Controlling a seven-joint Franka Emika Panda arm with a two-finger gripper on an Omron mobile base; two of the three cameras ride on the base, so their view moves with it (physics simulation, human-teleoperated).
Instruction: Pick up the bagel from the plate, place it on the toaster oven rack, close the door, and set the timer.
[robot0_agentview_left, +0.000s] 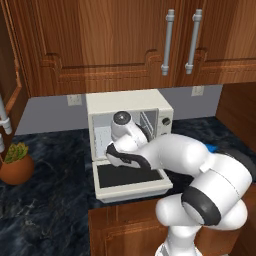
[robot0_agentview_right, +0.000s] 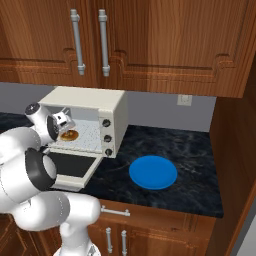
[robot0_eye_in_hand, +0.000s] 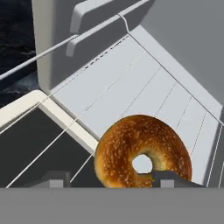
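Bagel at oven mouth
Claw (robot0_eye_in_hand: 105, 181) open, bagel (robot0_eye_in_hand: 142, 151) lies on toaster oven rack (robot0_eye_in_hand: 131, 83); door (robot0_agentview_right: 70, 169) down flat; plate (robot0_agentview_right: 153, 172) bare on counter (robot0_agentview_right: 195, 160).

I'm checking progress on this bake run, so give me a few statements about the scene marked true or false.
1. The plate has nothing on it. True.
2. The door is shut. False: it lies folded down, open.
3. The bagel is at the toaster oven rack. True.
4. The plate sits on the door's side of the oven. False: it sits on the counter past the knob side.
5. The gripper is at the oven's mouth. True.
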